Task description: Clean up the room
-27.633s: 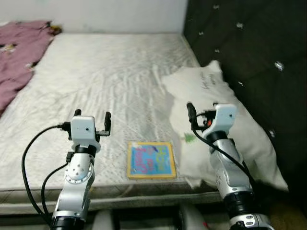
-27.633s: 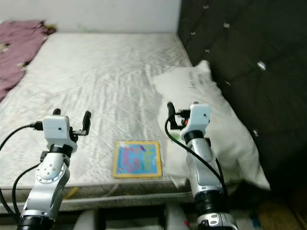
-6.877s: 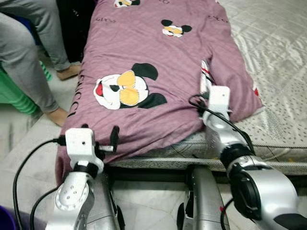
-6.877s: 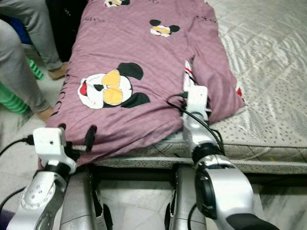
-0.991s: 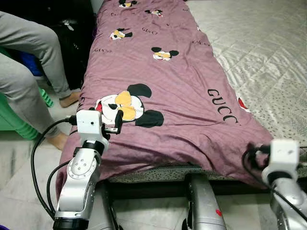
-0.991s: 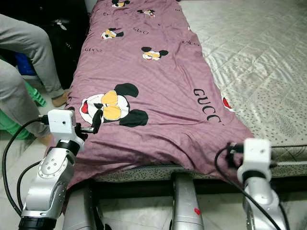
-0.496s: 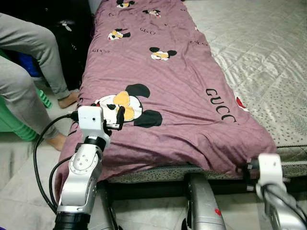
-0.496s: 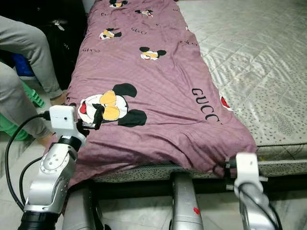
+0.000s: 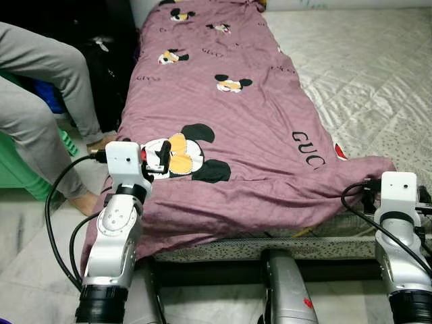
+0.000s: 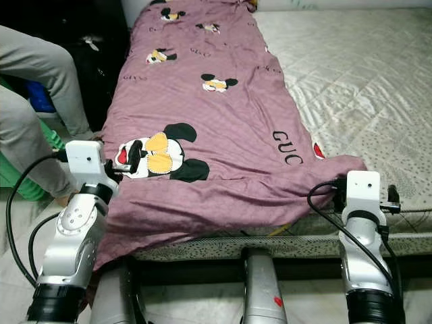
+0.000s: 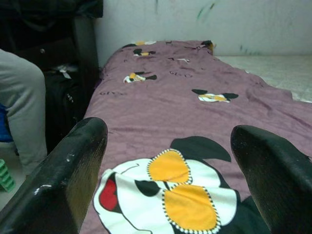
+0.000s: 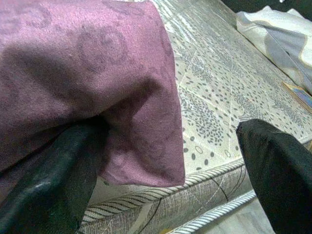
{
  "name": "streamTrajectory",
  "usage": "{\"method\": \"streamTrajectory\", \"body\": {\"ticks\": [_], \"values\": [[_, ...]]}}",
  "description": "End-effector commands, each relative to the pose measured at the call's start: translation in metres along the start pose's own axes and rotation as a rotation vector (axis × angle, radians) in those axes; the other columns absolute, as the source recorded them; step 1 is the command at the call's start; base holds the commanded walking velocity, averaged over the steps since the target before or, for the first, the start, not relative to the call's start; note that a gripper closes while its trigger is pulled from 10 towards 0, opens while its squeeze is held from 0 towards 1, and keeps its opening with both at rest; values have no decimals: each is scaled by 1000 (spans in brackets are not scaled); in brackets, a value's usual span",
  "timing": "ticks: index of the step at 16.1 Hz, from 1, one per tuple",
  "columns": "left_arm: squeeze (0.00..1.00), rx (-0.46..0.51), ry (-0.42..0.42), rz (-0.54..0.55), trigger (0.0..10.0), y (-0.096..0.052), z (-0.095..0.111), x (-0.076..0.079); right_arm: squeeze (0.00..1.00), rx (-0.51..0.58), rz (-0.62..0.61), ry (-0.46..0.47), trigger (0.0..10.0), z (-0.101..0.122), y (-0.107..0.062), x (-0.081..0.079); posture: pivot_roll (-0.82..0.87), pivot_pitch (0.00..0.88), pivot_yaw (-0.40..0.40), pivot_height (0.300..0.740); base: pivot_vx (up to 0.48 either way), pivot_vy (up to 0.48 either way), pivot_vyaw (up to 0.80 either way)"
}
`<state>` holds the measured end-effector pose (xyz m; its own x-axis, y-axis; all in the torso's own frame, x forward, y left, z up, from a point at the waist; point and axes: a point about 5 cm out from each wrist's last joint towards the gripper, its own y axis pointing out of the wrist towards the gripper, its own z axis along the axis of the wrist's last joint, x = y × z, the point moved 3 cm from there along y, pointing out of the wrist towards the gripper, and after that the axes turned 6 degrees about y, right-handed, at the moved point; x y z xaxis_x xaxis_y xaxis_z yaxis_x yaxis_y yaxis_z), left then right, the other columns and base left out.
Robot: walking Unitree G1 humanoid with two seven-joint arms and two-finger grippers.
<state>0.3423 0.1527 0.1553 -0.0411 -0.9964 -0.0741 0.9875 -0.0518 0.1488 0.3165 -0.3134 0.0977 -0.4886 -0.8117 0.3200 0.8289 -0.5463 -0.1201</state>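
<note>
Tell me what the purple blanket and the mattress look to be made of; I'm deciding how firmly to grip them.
The purple blanket looks like thin, soft woven fabric with printed cartoon patterns: it drapes and wrinkles over the bed edge, with a fine twill-like weave close up. The mattress seems covered in shiny quilted fabric, judging by stitched patterns and sheen, with corded piping along its edge. Fibre type cannot be told.

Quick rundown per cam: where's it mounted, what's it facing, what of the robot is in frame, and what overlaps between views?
Left eye view: head camera, looking down at the purple blanket on the mattress; both silver arms show, a seated person's legs at left.
Right eye view: same scene, slightly offset.
Left wrist view: looks along the open left gripper over the blanket's cartoon print.
Right wrist view: looks along the open right gripper at the blanket's corner on the mattress edge.
Shared: all four see the blanket.
</note>
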Motion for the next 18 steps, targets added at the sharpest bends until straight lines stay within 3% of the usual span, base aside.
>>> {"method": "streamTrajectory", "body": {"ticks": [1,5,7,9,10,12,13,14,15,16,18], "values": [[0,6,14,14,10000,3,0,-6,0,-6,-21,2,10000,-2,2,4,-87,0,25,507,0,0,0],[0,23,20,18,10000,6,2,-8,0,-84,-48,-48,10000,-33,-12,18,-91,0,30,507,0,0,0],[0,29,24,17,10000,7,2,-10,0,-157,-66,-124,10000,-60,-33,39,-104,0,35,507,0,0,0],[0,28,26,11,10000,8,1,-9,0,-192,-85,-178,10000,-74,-56,60,-123,0,44,507,0,0,0],[0,29,26,9,10000,8,1,-9,0,-178,-98,-189,10000,-71,-59,64,-127,0,47,507,0,0,0],[0,33,23,-9,10000,10,2,-5,0,26,-188,-179,10000,-19,-45,78,-138,0,55,507,0,0,0],[0,37,22,-12,10000,11,3,-4,0,174,-197,-121,10000,21,-38,74,-139,0,58,507,0,0,0],[0,39,22,-13,10000,11,4,-3,0,258,-177,-59,10000,46,-34,65,-137,0,60,507,0,0,0],[0,43,21,-13,10000,11,5,-3,0,347,-93,53,10000,78,-31,42,-128,0,57,507,0,0,0],[0,44,20,-13,10000,11,5,-3,0,363,-62,79,10000,85,-30,35,-128,0,57,507,0,0,0],[0,46,15,-10,10000,9,5,-2,0,331,152,196,10000,91,-27,-15,-110,0,48,507,0,0,0]]}}
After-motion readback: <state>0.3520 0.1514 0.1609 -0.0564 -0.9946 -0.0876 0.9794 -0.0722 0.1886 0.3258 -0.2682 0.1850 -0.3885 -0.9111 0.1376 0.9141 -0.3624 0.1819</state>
